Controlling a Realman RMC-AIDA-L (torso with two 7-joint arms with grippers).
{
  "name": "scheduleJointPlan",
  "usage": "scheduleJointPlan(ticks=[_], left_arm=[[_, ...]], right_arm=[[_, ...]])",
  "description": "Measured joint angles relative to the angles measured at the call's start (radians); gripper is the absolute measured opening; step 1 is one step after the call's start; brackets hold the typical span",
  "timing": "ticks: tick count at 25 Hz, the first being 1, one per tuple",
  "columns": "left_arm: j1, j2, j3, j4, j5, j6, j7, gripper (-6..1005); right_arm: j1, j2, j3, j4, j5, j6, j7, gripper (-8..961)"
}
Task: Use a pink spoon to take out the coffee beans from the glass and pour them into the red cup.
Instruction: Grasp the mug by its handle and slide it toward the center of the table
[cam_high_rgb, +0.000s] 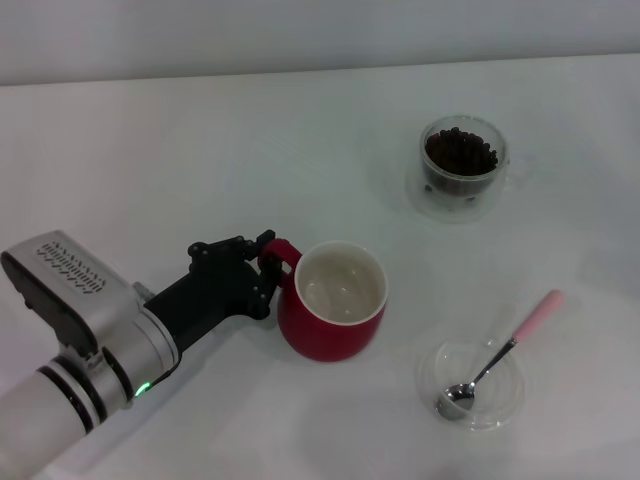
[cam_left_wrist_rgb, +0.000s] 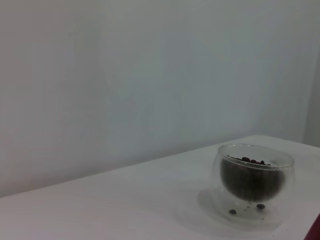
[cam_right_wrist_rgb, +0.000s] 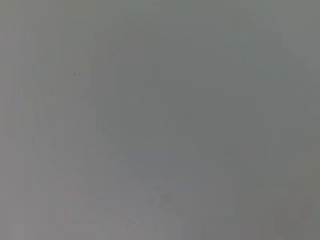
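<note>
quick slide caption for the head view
Left gripper at the red cup handle; pink spoon waits in its dish.

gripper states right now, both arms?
Left gripper: shut on the red cup's loop handle, on the table.
Right gripper: not in view; its wrist camera shows nothing recognisable.

One red cup (cam_high_rgb: 332, 312), one glass (cam_high_rgb: 462, 165) holding a heap of coffee beans (cam_high_rgb: 459, 154) too many to count, one pink spoon (cam_high_rgb: 500, 355) and one clear dish (cam_high_rgb: 472, 385) are sitting out — one gripper (cam_high_rgb: 262, 268) showing.
</note>
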Motion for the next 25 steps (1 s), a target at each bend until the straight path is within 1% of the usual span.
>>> scheduleJointPlan(ticks=[5,10,21,25], left_arm=[[-0.002,0.000,0.000,-0.003,-0.001,0.000,-0.001,153],[0.003,0.000,0.000,-0.011,0.000,-0.009,-0.001,334],[0.011,0.000,0.000,-0.014,0.000,-0.002,-0.002,406],[0.016,-0.001,-0.001,-0.014,0.000,-0.002,-0.001,499]], right_arm=[[0.000,0.000,0.000,-0.003,-0.002,-0.004,-0.002,787],[0.000,0.000,-0.001,-0.005,-0.003,-0.005,-0.003,785],[-0.008,0.000,-0.004,-0.005,-0.006,0.000,-0.003,780],[-0.009,0.000,-0.006,-0.003,-0.008,0.000,-0.002,778]])
